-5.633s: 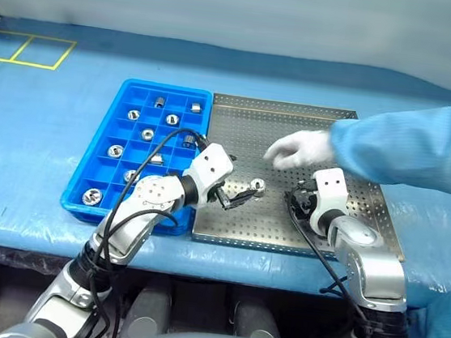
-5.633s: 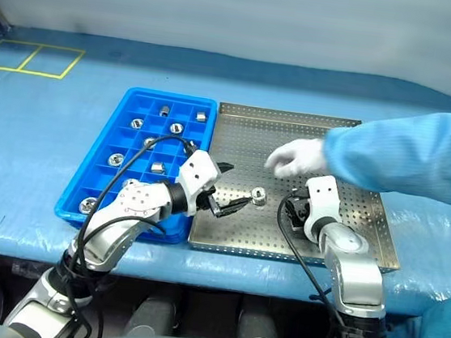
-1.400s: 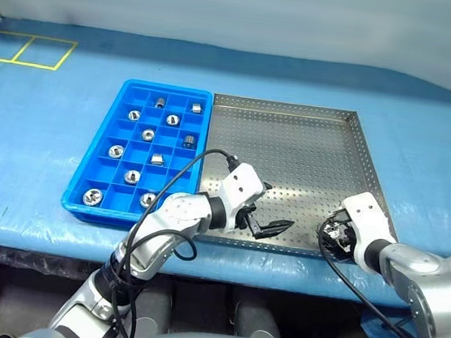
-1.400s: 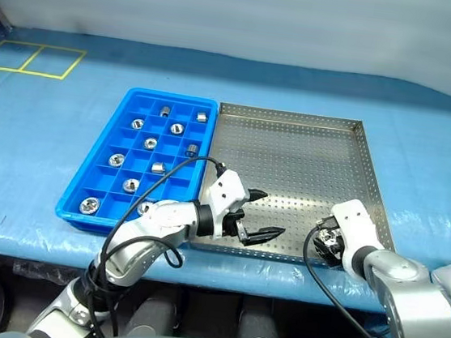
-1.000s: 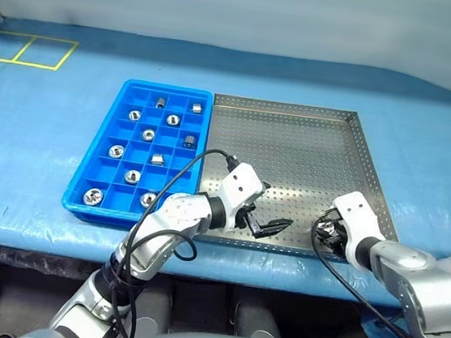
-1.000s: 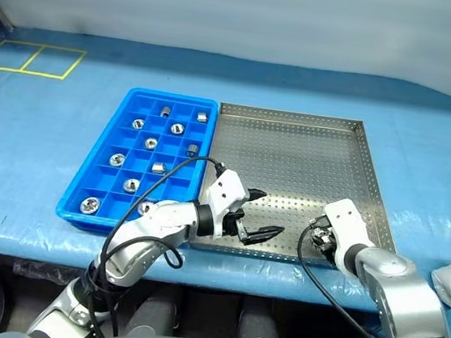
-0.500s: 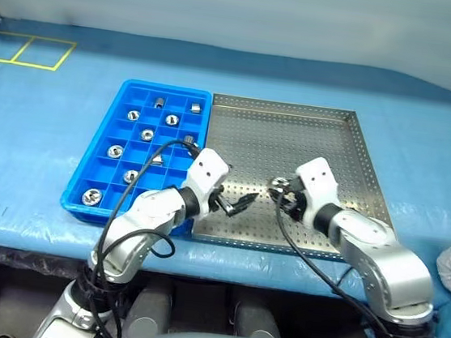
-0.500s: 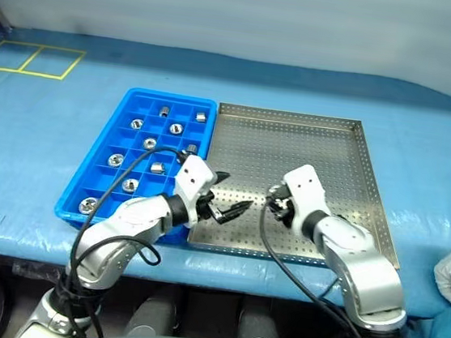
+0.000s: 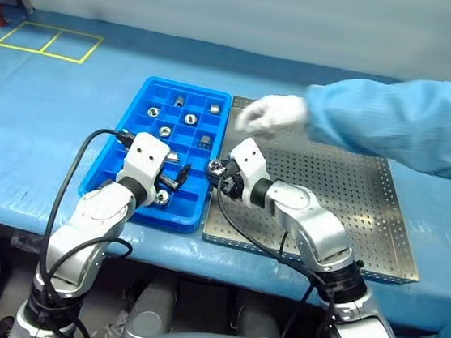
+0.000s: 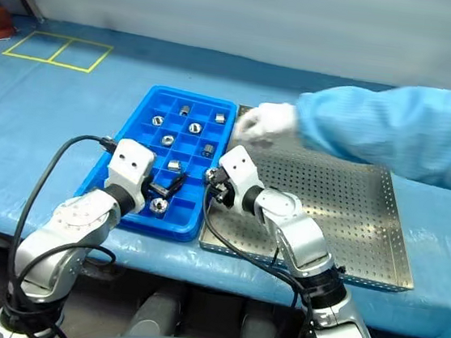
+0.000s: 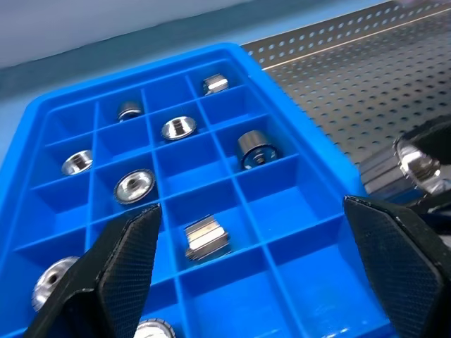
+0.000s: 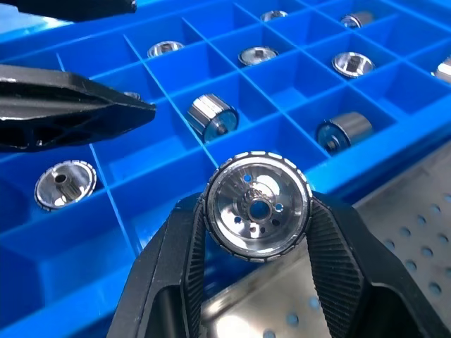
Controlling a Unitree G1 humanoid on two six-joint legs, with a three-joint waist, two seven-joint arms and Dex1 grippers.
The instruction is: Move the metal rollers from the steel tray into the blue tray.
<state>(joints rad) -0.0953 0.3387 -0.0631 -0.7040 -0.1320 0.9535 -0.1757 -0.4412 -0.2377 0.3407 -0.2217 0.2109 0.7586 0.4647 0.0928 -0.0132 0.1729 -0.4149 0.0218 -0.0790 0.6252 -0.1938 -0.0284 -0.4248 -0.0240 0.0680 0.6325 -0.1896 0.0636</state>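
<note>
At the near edge of a table covered in blue sheeting (image 9: 43,128), 2 robot arms reach forward over 2 trays set side by side. The left gripper (image 9: 177,181) hovers over the near end of the blue tray (image 9: 138,111), its 2 black fingers spread wide with nothing between them. Just beside it, the right gripper (image 12: 255,232) is clamped on 1 roller (image 12: 258,196), a shiny disc with a ridged rim and a central hole. This held roller sits above the seam where the blue tray's right wall meets the steel tray (image 9: 354,188), close to the left gripper's fingertips.

The blue tray lies to the left, a grid of small square compartments. Several hold rollers (image 11: 182,127), 1 to a compartment. In the left wrist view, 1 lies on its side (image 11: 206,236) near the fingers, another dark-faced one (image 11: 256,148) sits further along, and more stand upright toward the far end. A roller (image 10: 157,204) also rests in a near compartment below the left gripper.

The steel tray lies to the right, touching the blue tray, its perforated base bare where it can be seen.

Further back, a person's white-gloved hand (image 9: 271,114) reaches in from the right, over the far left corner of the steel tray, on a light blue sleeve (image 9: 402,117). Beyond, at the far left, yellow tape (image 9: 48,40) marks 2 rectangles on the sheeting.
</note>
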